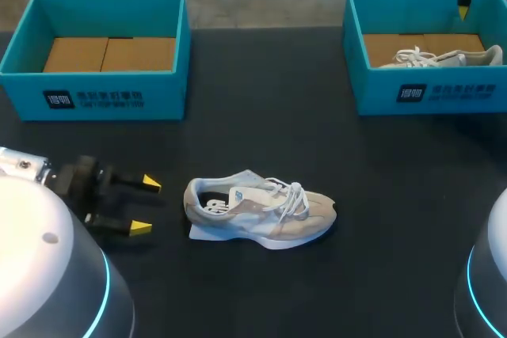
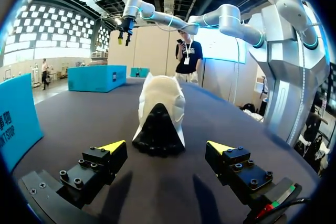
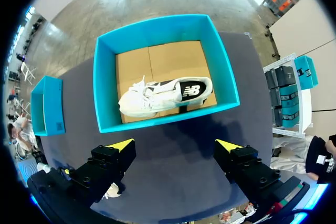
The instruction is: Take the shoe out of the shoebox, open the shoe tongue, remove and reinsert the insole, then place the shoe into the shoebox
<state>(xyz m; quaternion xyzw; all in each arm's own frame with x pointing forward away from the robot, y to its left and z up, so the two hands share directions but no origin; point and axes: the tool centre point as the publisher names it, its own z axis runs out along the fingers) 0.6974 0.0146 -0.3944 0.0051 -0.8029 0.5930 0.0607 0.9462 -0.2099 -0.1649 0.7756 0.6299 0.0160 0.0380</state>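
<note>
We see the loose shoe (image 1: 261,211) on the tabletop (image 1: 261,116), outside both boxes and seemingly upright. Its heel points at our left tool (image 1: 146,206), whose fingers are apart, near the heel and touching nothing. Our right tool (image 3: 174,145) hangs over the right shoebox (image 1: 428,96), fingers spread and empty, with a second shoe (image 3: 163,94) standing upright inside; the left shoebox (image 1: 103,96) shows its cardboard floor.
</note>
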